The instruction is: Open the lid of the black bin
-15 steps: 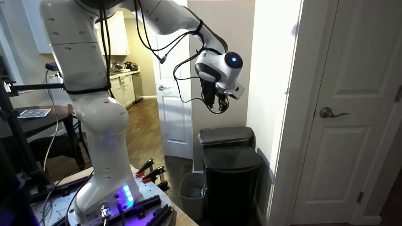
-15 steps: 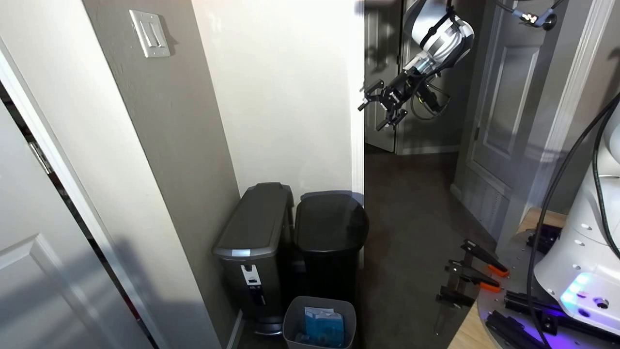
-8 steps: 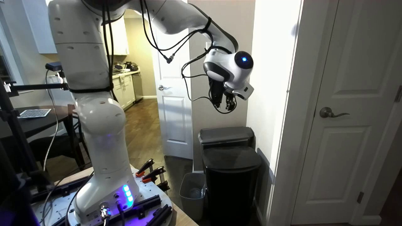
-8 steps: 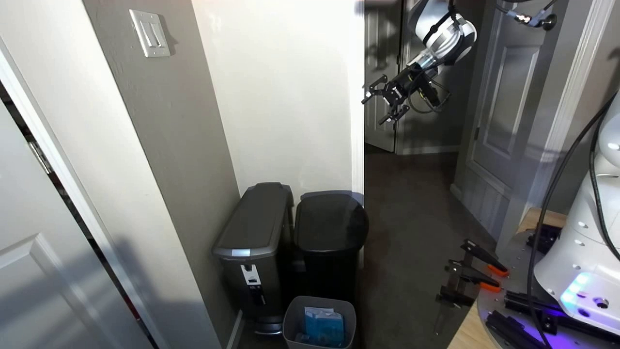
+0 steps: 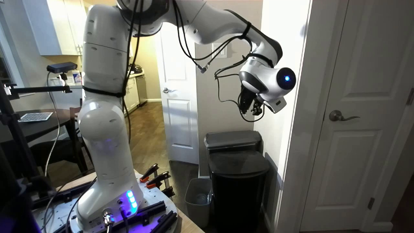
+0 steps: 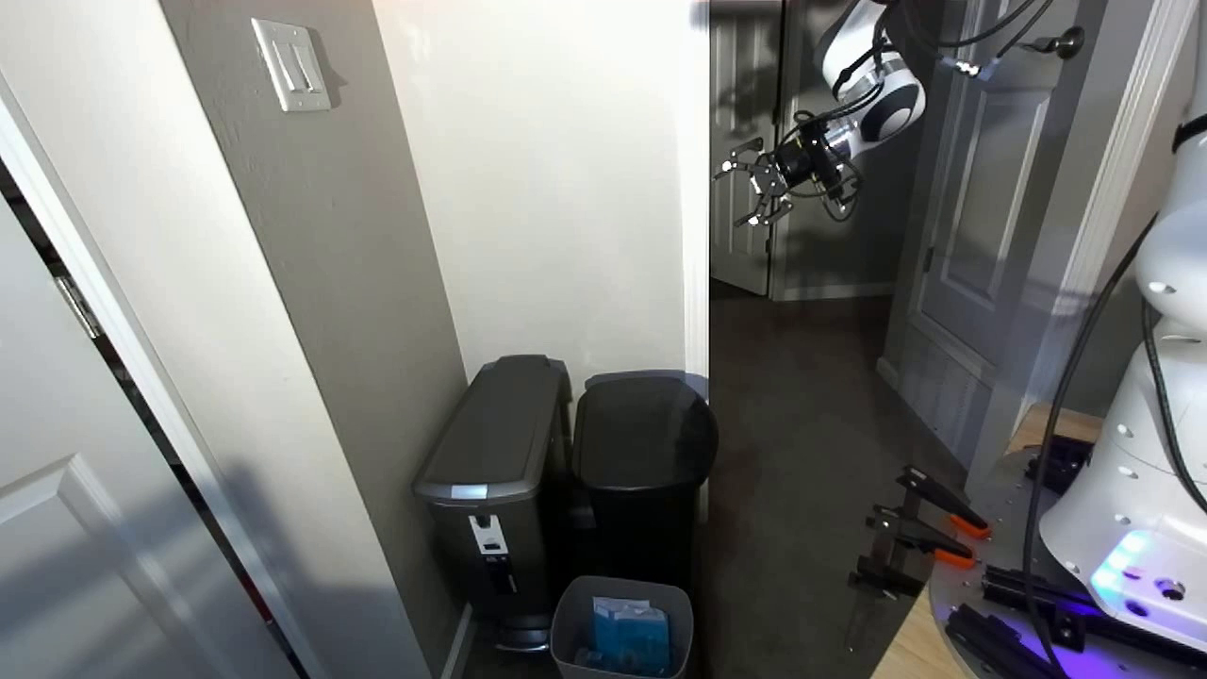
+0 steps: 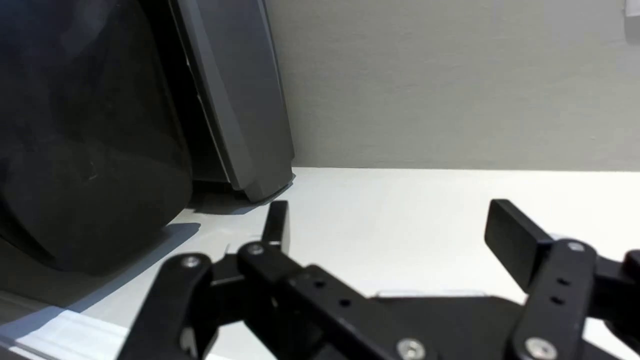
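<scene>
No text, brand or number can be read in any of the views. In an exterior view, a white label is on the front of the grey bin; it carries a small dark mark, too small for reading. Directly under it there is a dark strip with pale marks, also not readable. The blue packet inside the small wastebasket is too blurred for reading any print. On the robot base, the small marks are likewise too tiny.
</scene>
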